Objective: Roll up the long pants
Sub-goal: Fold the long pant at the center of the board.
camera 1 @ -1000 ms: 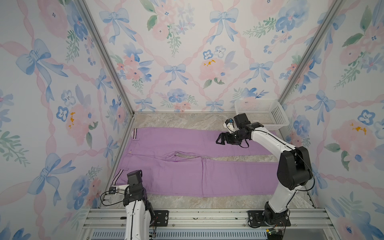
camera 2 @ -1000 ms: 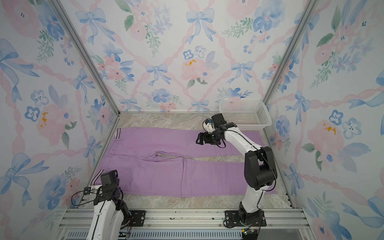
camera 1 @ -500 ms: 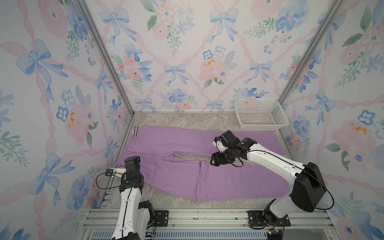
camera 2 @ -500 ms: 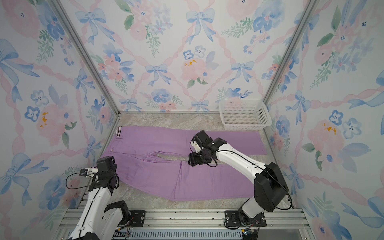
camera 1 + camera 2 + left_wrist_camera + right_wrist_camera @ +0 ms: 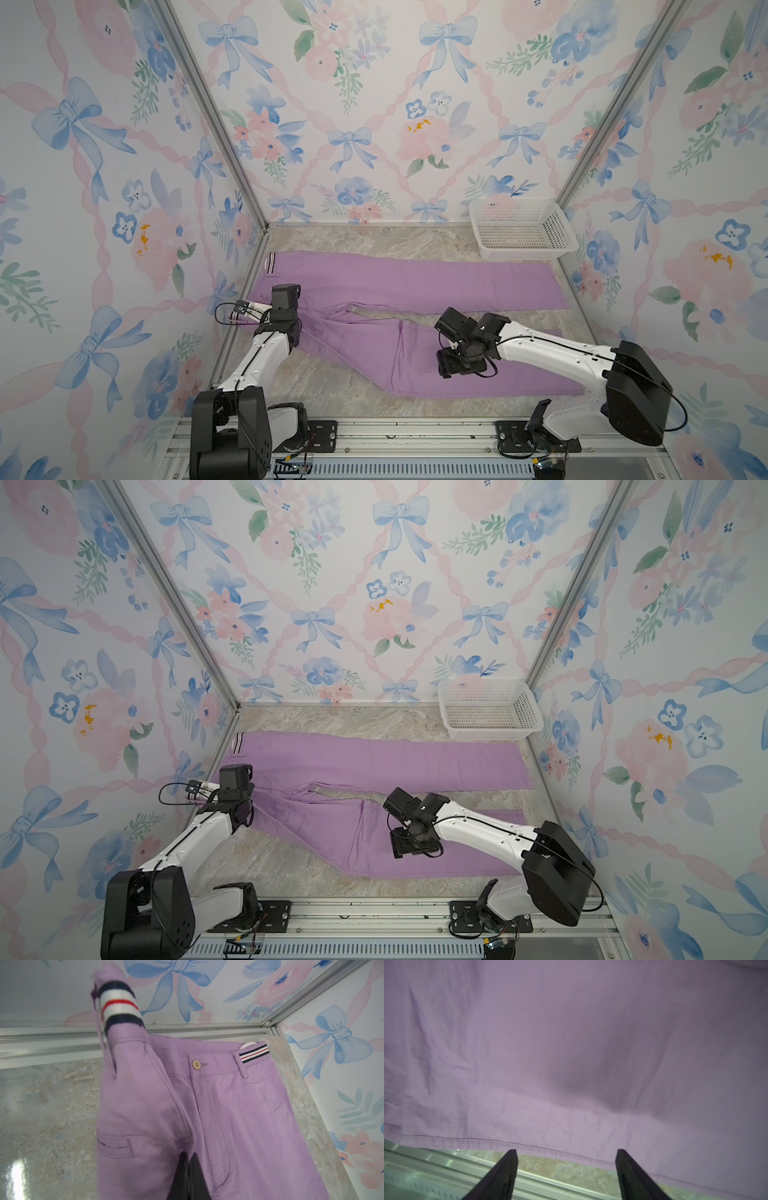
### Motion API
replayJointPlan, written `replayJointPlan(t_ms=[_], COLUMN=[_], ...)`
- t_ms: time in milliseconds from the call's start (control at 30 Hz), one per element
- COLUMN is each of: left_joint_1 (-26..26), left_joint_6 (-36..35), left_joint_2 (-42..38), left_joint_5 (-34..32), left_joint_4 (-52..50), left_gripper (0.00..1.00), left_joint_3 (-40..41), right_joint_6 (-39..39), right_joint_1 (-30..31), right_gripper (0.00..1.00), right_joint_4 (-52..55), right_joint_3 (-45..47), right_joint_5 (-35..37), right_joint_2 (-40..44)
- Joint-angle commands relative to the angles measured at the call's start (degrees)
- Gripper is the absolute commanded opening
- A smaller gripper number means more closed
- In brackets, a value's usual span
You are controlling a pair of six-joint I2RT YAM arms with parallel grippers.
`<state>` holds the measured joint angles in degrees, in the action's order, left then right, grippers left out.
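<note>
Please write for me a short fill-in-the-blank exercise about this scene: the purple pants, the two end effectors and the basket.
1. The left end effector is ____ on the long pants, near the waistband.
2. The right end effector is ____, its fingers apart above the edge of the near trouser leg.
3. The basket in the far corner is ____ in colour.

Missing words: shut; open; white.
</note>
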<state>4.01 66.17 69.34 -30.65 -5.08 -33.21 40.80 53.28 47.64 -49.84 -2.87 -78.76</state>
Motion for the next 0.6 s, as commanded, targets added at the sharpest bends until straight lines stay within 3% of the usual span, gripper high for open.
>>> replayJointPlan(t_ms=[0,400,467,567], left_joint_1=[-0.73,-3.21,-3.30,-3.26], left_joint_6=[-1.48,-2.25,-2.67,-2.98], left_joint_2=[2.40,6.75,6.72,6.64], left_joint_5=[-1.93,-3.09,-3.38,-3.49], left_joint_4=[2.22,2.81,2.75,2.73], left_gripper=[0.00,0.00,0.00,0.00], left_joint_3=[-1.91,-4.48,-4.64,-4.95], right_joint_6=[6.85,9.47,9.75,10.38], right_joint_1=[3.52,4.47,4.47,4.47], right_gripper=[0.75,0.70,0.62,0.36], right_joint_4=[1.16,-9.54,-12.24,-15.98], right_joint_3=[2.95,11.74,13.51,16.16], right_joint_5=[1.80,2.69,1.89,0.80], right_joint_2=[2.80,-1.27,-2.73,-4.06])
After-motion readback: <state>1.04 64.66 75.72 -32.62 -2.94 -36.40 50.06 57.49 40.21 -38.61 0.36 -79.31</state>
